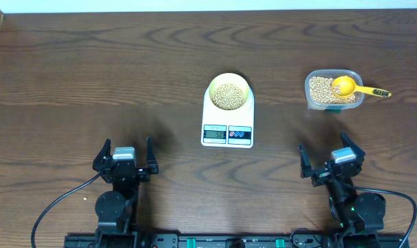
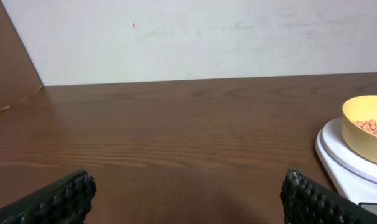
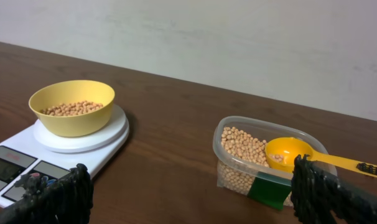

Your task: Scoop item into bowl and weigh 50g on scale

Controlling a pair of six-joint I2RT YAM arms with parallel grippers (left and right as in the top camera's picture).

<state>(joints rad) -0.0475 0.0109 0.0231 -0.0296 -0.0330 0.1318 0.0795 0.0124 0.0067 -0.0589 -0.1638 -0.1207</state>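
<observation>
A pale yellow bowl [image 1: 228,94] holding tan beans [image 1: 228,95] stands on the white scale [image 1: 227,127] at mid-table; the bowl [image 3: 71,106] and scale [image 3: 27,165] also show at the left of the right wrist view. More beans [image 3: 241,144] fill a clear tub [image 1: 332,90] at the right, with a yellow scoop [image 1: 353,87] resting in it. My left gripper [image 1: 124,157] is open near the front left, apart from everything. Open too, my right gripper [image 1: 331,155] hangs in front of the tub. In the left wrist view the bowl [image 2: 367,129] sits at the right edge.
The scoop's handle [image 3: 353,164] juts out over the tub's right rim. A green label [image 3: 270,190] marks the tub's near wall. The table's back edge meets a pale wall [image 2: 195,37]. Black cables [image 1: 57,201] trail from both grippers.
</observation>
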